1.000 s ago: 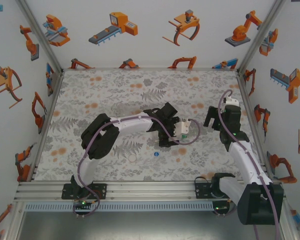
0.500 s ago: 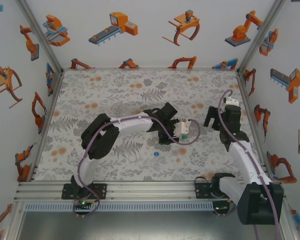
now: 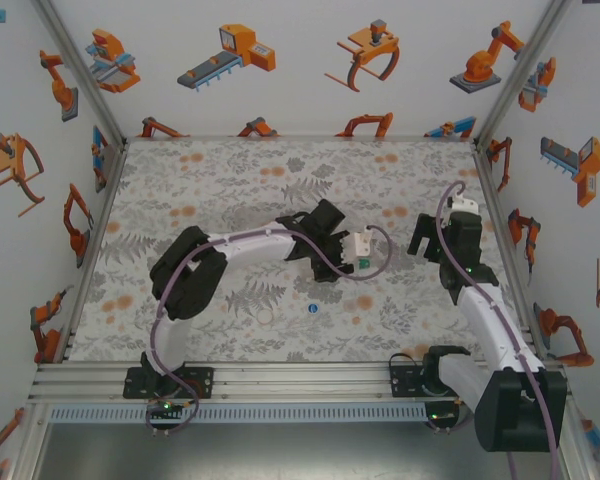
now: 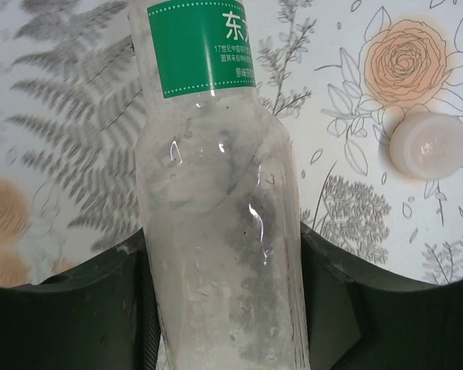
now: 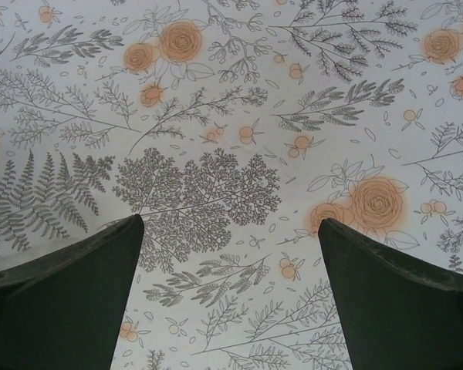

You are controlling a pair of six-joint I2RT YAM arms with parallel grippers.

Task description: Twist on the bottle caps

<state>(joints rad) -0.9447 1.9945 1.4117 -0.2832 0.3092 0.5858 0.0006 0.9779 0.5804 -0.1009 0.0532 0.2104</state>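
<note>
One clear bottle [image 4: 216, 231] is sitting between the fingers of the left gripper [image 4: 224, 258], and I am reading both fingers as clamping on its sides. Its wall is looking cloudy and speckled inside. A green label [image 4: 204, 46] with white print is wrapping the part farthest from the gripper. A white cap [image 4: 430, 146] is lying on the mat [image 4: 62, 116], ahead and right of the fingers, apart from the bottle. The right gripper [image 5: 228, 231] is hanging above the mat with its fingers wide apart.

Robotics lab test cell: aluminium frame [image 3: 80, 72], white walls [image 3: 300, 100] printed with orange robot pictures [image 3: 228, 55], floral mat [image 3: 230, 180], near mounting rail [image 3: 300, 381].
</note>
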